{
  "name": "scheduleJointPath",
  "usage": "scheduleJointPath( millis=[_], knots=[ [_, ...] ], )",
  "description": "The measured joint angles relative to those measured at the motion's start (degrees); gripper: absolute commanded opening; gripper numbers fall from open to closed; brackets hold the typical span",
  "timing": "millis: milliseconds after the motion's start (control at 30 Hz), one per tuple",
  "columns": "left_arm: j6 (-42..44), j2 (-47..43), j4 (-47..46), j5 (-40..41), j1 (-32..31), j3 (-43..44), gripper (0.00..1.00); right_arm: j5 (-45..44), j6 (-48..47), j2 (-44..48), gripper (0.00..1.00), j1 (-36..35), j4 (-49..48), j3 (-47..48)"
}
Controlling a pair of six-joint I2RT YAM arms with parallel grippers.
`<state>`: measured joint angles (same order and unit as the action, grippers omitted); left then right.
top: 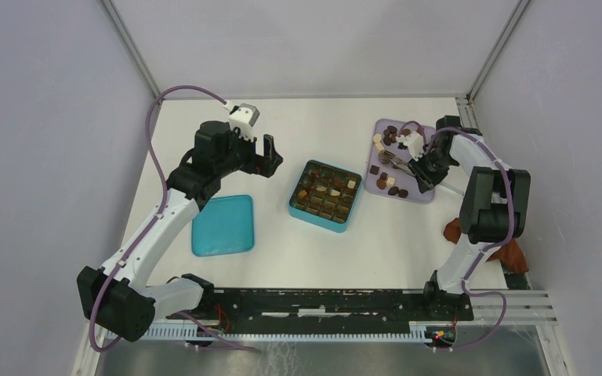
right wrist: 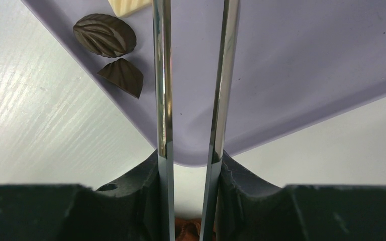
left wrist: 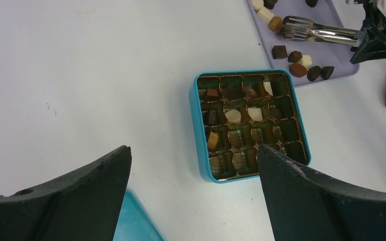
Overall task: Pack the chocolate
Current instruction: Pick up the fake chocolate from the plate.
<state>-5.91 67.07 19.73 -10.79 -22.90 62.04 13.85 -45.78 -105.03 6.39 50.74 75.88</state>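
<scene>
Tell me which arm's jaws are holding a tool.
The right gripper: its jaws are shut on the metal tongs, reaching over the purple tray. The left gripper is open and empty, near the teal box.

Both my arms look alike: white shells on the long links, bulky black housings at the joints. A mauve cable (top: 150,141) runs along the left arm (top: 166,215) to a white camera block (top: 244,117) at its wrist; the right arm (top: 490,200) has a matching cable (top: 505,312). The left gripper (left wrist: 193,150) has broad, curved, matte black fingers (left wrist: 80,196), one with a small hole. The right gripper (right wrist: 188,170) is the same moulded black.
</scene>
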Motion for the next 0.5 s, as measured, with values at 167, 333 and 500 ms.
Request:
scheduleJointPath(
  millis=[167, 333, 500],
  knots=[
    [0.0, 0.0, 0.02, 0.07, 0.0, 0.0, 1.0, 0.02, 0.09, 0.72, 0.0, 0.15, -0.42, -0.79],
    [0.02, -0.09, -0.68, -1.36, 0.0, -0.85, 1.0, 1.14, 0.04, 3.89, 0.0, 0.52, -0.48, -1.86],
    [-0.07, -0.09, -1.81, -5.01, 0.0, -2.91, 1.0, 4.02, -0.15, 8.13, 0.0, 0.66, -0.33, -2.91]
  ],
)
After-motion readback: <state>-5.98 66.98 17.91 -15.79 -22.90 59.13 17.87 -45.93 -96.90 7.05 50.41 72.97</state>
